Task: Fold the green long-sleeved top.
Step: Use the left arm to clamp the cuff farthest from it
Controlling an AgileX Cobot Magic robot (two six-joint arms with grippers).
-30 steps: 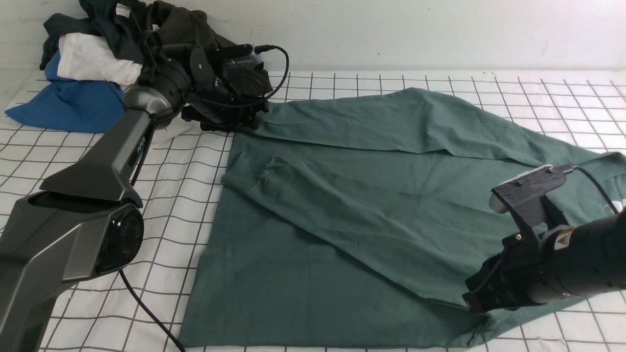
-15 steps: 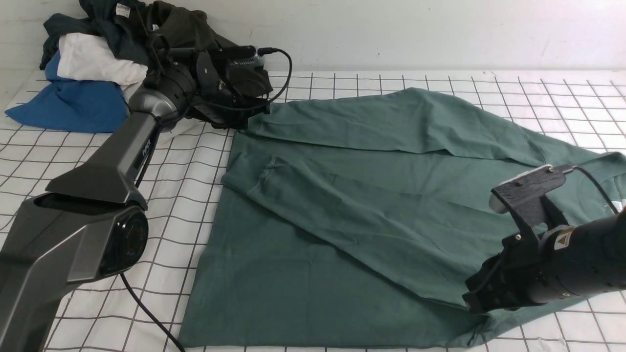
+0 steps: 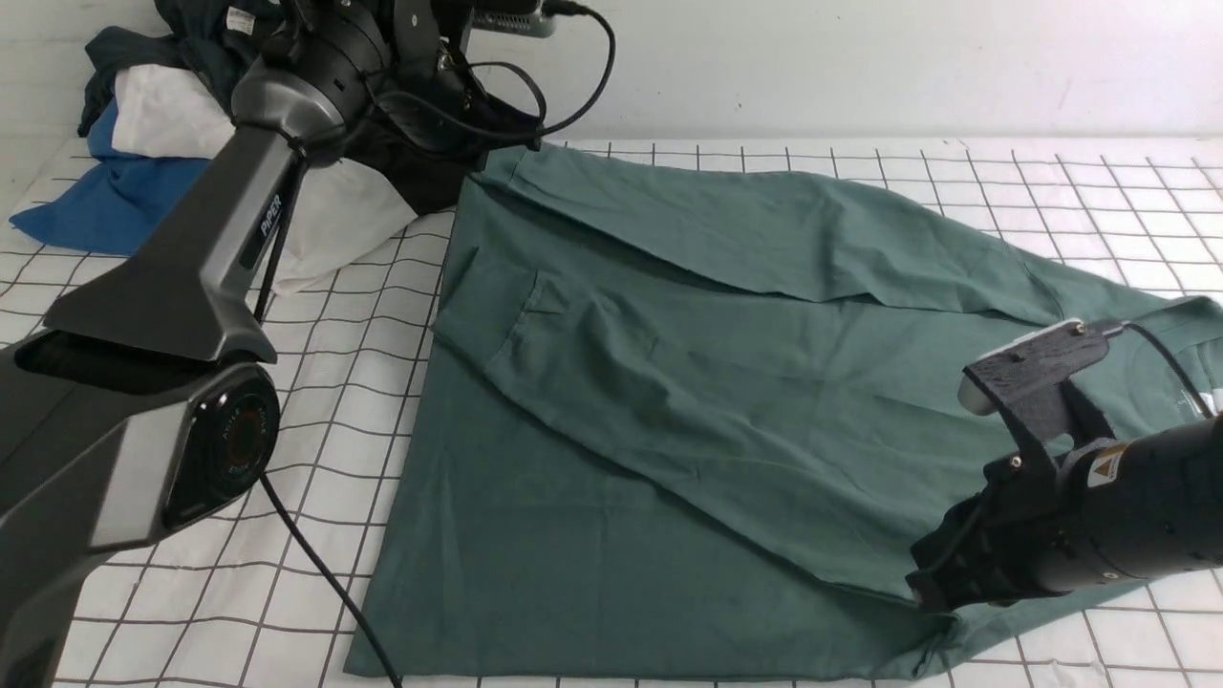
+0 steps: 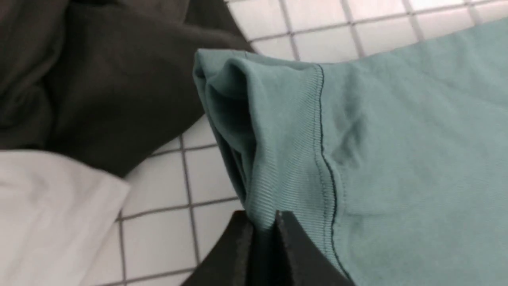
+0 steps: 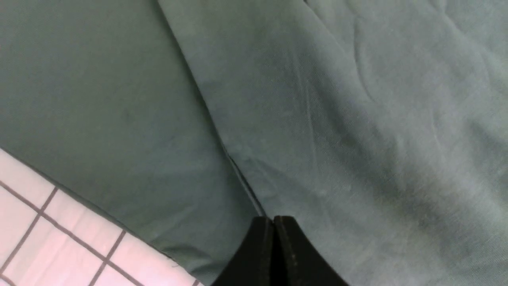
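The green long-sleeved top [image 3: 669, 382] lies spread over the checked cloth, one sleeve folded across its body. My left gripper [image 3: 482, 143] is at the far left, shut on the ribbed cuff [image 4: 285, 151] of the other sleeve and holding it up off the table; in the left wrist view the cuff runs into the shut gripper [image 4: 264, 218]. My right gripper [image 3: 929, 591] is low at the front right. In the right wrist view it [image 5: 273, 218] is shut where a fold edge of the top [image 5: 357, 119] runs into the jaws.
A pile of other clothes sits at the far left corner: a bright blue garment [image 3: 105, 205], a white one [image 3: 167, 105] and a dark olive-black one [image 4: 99, 79] right beside the lifted cuff. The checked table cloth [image 3: 325, 382] shows left of the top. A wall runs along the back.
My left gripper has risen and moved back with the cuff, pulling that sleeve up off the table. The right arm has not moved.
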